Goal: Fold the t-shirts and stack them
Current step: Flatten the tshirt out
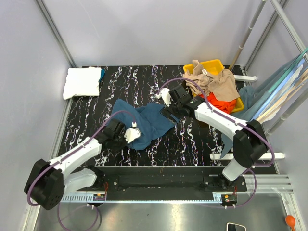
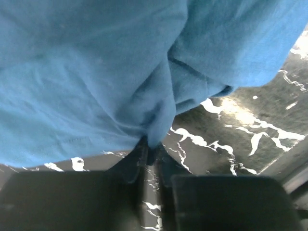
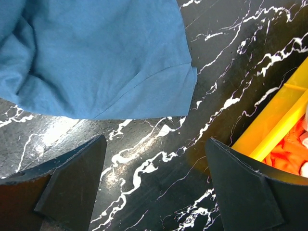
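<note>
The yellow bin [image 1: 214, 63] in the upper right of the top view holds tan t-shirts [image 1: 217, 83] piled over a red-orange t-shirt [image 1: 224, 103]. The teal t-shirt [image 1: 150, 120] lies crumpled at the middle of the table [image 1: 192, 144], with its long axis from left to right. My left claw [image 2: 150, 156] pinches its lower edge. My right claw [image 3: 155, 144] is spread wide beside its right edge.
</note>
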You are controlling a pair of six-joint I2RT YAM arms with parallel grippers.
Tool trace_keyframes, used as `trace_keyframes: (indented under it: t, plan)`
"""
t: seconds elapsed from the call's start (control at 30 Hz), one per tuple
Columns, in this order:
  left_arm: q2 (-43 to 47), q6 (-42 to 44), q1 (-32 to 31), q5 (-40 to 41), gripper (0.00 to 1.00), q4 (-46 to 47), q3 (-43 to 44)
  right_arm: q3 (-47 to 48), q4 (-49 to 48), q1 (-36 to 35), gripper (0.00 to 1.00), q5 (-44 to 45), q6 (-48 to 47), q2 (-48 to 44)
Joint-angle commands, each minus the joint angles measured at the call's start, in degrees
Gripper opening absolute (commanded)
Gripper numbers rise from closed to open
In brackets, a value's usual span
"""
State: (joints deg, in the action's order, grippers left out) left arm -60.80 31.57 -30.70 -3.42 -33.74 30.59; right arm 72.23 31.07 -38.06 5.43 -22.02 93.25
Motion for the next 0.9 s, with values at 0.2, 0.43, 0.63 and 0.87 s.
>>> trace_keyframes:
  t: [0.2, 0.43, 0.63, 0.87]
  plan:
    - [4.7, 0.1, 0.1, 11.9, 0.00, 7.3, 7.3, -0.1, -5.0, 3.6, 0.92, 2.3, 0.9, 4.4]
    - [7.5, 1.3, 0.9, 17.8, 0.00, 9.6, 13.6, 4.6, -4.8, 9.9, 0.88, -9.0, 2.0, 9.7]
    - [7.5, 1.9, 1.0, 19.5, 0.00, 10.6, 13.4, 8.5, -4.0, 11.8, 0.80, -17.0, 1.3, 15.0]
    - [8.1, 3.3, 1.0, 22.1, 0.00, 13.0, 11.1, 13.0, -2.7, 11.9, 0.72, -20.5, 1.1, 21.0]
